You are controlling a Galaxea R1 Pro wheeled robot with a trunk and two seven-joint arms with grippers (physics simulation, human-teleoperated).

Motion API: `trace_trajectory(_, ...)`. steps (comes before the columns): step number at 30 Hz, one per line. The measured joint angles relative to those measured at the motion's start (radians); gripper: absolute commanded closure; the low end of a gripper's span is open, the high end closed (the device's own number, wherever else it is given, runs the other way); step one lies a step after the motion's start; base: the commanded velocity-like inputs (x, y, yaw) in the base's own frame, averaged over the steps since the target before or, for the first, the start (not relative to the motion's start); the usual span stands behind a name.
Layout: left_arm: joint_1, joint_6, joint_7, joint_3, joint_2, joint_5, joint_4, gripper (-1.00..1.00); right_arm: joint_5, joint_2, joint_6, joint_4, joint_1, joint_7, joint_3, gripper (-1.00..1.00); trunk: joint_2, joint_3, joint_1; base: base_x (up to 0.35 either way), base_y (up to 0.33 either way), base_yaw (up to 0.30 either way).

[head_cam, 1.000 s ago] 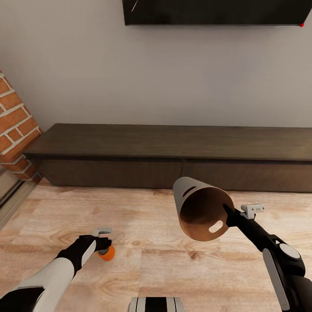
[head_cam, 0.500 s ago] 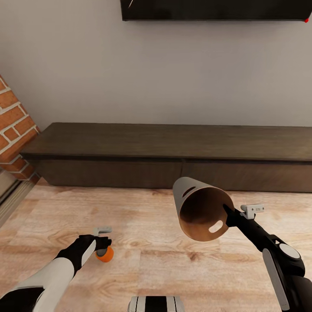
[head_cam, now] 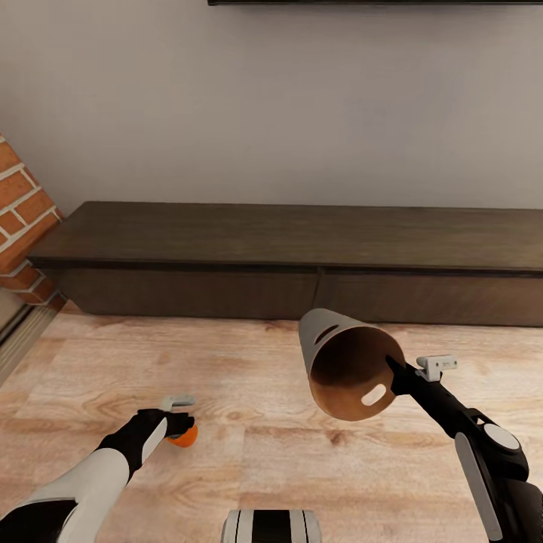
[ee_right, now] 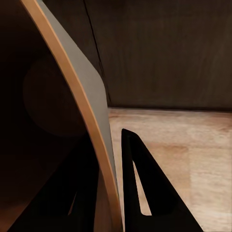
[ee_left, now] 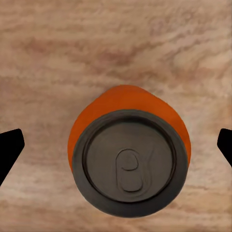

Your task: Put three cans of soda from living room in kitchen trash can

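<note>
An orange soda can [head_cam: 186, 436] with a grey top [ee_left: 129, 162] stands on the plank floor. My left gripper [head_cam: 179, 424] is right over the can and open. Its dark fingertips [ee_left: 10, 151] sit far out on both sides of the can without touching it. My right gripper [head_cam: 394, 371] is shut on the rim of the trash can [head_cam: 343, 362] and holds it off the floor, tilted, with its coppery inside facing me. In the right wrist view the bin wall [ee_right: 89, 96] runs between the fingers [ee_right: 140, 193]. The other cans are out of view.
A long, low dark wooden cabinet [head_cam: 302, 256] runs along the grey wall ahead. A brick corner [head_cam: 19, 219] stands at the left, with a door threshold beside it. Warm plank floor [head_cam: 249, 362] lies between me and the cabinet.
The whole view has shifted: the wall TV has slid up almost out of the picture, so the camera moved. The left gripper now covers more of the orange can. The trash can stays held.
</note>
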Motion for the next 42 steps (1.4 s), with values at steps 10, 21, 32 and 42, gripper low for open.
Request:
trace_trajectory(10, 0.0, 0.002, 0.002, 0.0, -0.001, -0.001, 0.001, -1.0, 0.004, 0.0, -0.001, 0.0, 0.0, -0.001, 0.008, 1.0, -0.002, -0.031, 0.004, 0.0, 0.0, 0.0)
trace_trajectory(21, 0.0, -0.004, -0.003, 0.002, 0.0, 0.002, -0.015, -1.0, 0.001, 0.0, -0.001, 0.0, 0.001, 0.0, 0.01, 1.0, -0.002, -0.031, 0.004, 0.0, 0.0, 0.0)
trace_trajectory(32, 0.0, -0.002, 0.001, 0.001, 0.0, 0.002, -0.02, -1.0, 0.001, 0.0, -0.001, 0.0, 0.001, 0.0, 0.01, 1.0, -0.002, -0.031, 0.004, 0.0, 0.0, 0.0)
trace_trajectory(42, 0.0, -0.001, 0.001, 0.0, 0.0, 0.0, -0.015, -1.0, 0.001, 0.0, -0.001, 0.0, 0.001, 0.0, 0.01, 1.0, -0.002, -0.031, 0.004, 0.0, 0.0, 0.0)
